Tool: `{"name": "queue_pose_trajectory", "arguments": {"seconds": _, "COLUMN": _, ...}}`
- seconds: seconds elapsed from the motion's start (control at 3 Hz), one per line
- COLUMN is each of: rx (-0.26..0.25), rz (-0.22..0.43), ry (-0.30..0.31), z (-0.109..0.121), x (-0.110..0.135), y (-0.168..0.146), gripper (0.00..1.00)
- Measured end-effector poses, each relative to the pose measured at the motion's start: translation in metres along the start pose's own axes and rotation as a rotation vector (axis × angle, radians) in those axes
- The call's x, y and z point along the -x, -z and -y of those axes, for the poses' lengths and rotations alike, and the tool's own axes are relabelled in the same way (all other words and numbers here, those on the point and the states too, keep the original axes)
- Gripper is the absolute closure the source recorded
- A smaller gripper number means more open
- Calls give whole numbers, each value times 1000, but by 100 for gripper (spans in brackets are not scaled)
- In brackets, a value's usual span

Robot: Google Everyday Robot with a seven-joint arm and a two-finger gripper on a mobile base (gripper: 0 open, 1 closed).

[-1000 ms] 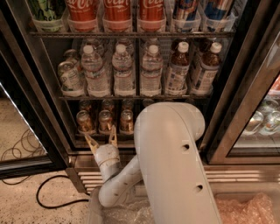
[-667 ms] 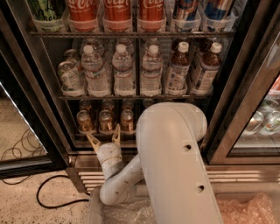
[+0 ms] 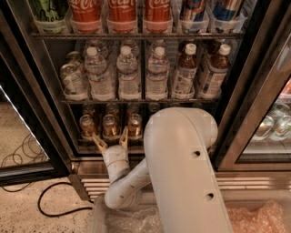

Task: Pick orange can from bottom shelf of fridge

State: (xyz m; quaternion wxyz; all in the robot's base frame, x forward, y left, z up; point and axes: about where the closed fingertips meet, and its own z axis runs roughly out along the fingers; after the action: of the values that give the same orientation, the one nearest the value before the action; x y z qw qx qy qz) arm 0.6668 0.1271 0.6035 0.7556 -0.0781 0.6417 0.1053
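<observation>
The fridge (image 3: 41,86) stands open in front of me. Its bottom shelf (image 3: 86,142) holds rows of short orange cans; the front row shows three, at left (image 3: 87,126), middle (image 3: 110,125) and right (image 3: 134,125). My gripper (image 3: 111,141) is just in front of the shelf edge, below the middle orange can, with its two fingers spread apart and nothing between them. The large white arm link (image 3: 182,168) hides the right half of the bottom shelf.
Water bottles (image 3: 127,73) and brown drink bottles (image 3: 184,75) fill the rack above. Red cola cans (image 3: 120,13) stand on the top rack. A ribbed steel grille (image 3: 93,184) runs below. A black cable (image 3: 54,205) lies on the floor at left. Crumpled plastic wrap (image 3: 259,218) lies at bottom right.
The gripper has moved slightly toward the front row of orange cans. Its fingers stay spread. The front right can has shifted slightly to the right.
</observation>
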Motion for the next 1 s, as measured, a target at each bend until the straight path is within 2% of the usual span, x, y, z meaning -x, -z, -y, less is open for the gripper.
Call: {"name": "queue_pose_trajectory", "arguments": {"seconds": 1.0, "rx": 1, "rz": 19, "ry": -30, "z": -1, "x": -6, "y": -27, "gripper": 10}}
